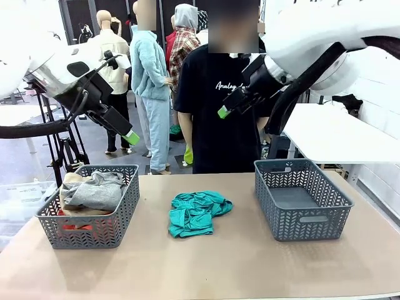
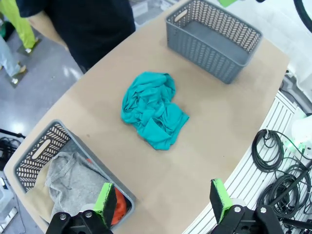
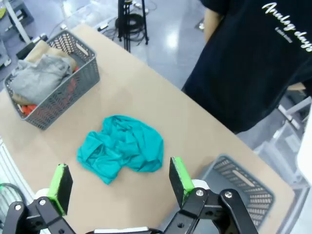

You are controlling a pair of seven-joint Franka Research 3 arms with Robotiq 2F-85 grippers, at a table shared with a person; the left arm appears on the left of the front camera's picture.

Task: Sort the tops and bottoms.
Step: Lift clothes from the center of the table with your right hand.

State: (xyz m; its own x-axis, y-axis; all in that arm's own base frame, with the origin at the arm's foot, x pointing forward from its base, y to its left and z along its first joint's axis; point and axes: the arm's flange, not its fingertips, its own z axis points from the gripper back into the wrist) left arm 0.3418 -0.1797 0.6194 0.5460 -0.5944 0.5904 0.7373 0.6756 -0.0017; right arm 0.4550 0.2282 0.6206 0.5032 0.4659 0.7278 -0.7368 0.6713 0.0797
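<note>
– Both grippers hang above the table with nothing between their fingers. On the left gripper, the green pads are spread wide, with bare tabletop in the gap between them. The right gripper is the same, jaws wide apart over the beige table.

– And the garments?

– A crumpled teal cloth T-shirt lies loose on the table near the middle, between the two baskets and touching neither. The grey plastic lattice basket on the robot's left holds a pile: a grey T-shirt on top, a tan one sticking out at the far edge, and an orange-red one glimpsed low through the lattice.

– The other basket?

– The matching grey lattice basket on the right shows only its bare floor.

– Anyone at the table?

– A person in a black T-shirt with white script stands at the far edge, behind the teal shirt.
</note>
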